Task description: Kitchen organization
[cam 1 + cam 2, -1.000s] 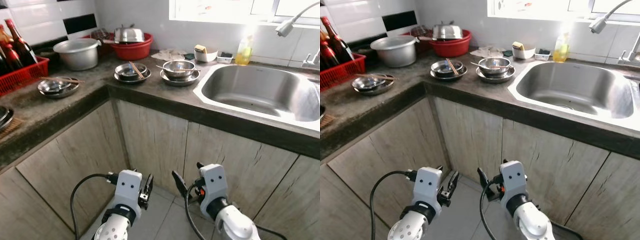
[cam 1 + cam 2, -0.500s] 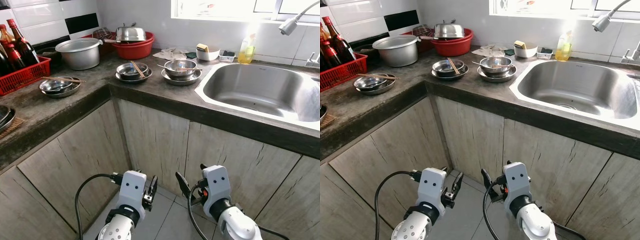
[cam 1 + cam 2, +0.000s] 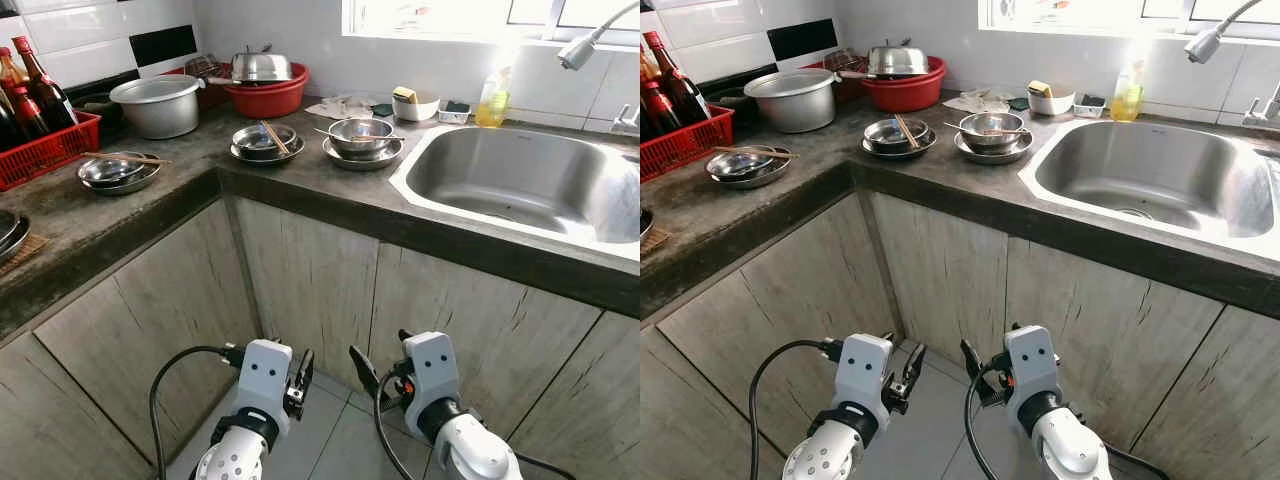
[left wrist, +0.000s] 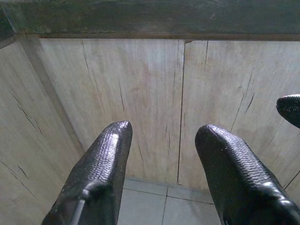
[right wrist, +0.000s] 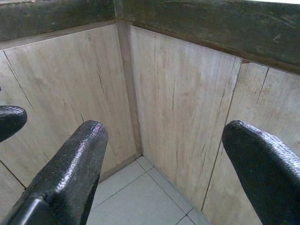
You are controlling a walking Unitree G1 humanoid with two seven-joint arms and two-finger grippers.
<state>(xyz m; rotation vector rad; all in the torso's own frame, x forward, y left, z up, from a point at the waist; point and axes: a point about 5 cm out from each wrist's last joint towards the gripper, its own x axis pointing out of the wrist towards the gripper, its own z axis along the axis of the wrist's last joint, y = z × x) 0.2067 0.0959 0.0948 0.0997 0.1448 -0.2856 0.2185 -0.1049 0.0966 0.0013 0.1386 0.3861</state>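
- The task's things are the dirty dishes on the dark stone countertop (image 3: 300, 185): a steel bowl holding a spoon, set on a steel plate (image 3: 362, 138), just left of the sink; beside it a second steel bowl with wooden chopsticks on its own plate (image 3: 263, 142); and, further left along the corner, a third shallow steel bowl-and-plate set with chopsticks (image 3: 119, 172).
- Behind them stand a large grey aluminium pot (image 3: 157, 104) and a red plastic basin with a steel lid on top (image 3: 263, 88). A red plastic crate of dark bottles (image 3: 42, 130) sits at the far left.
- The stainless steel sink (image 3: 525, 180) lies to the right, apparently empty, with a yellow dish-soap bottle (image 3: 490, 100) and a small white dish holding a sponge (image 3: 412, 104) behind it.
- The left gripper (image 3: 298, 372) and the right gripper (image 3: 362, 368) both hang low in front of the pale wooden cabinet doors (image 3: 310, 280), well below the countertop, near each other, fingers spread and holding nothing.
- Judged from this, the step in hand is the approach: nothing is grasped yet.
- The next move likely calls for raising an arm above the counter edge and reaching for the nearest bowl set, probably the one by the sink, gripping its rim without tipping out the spoon.
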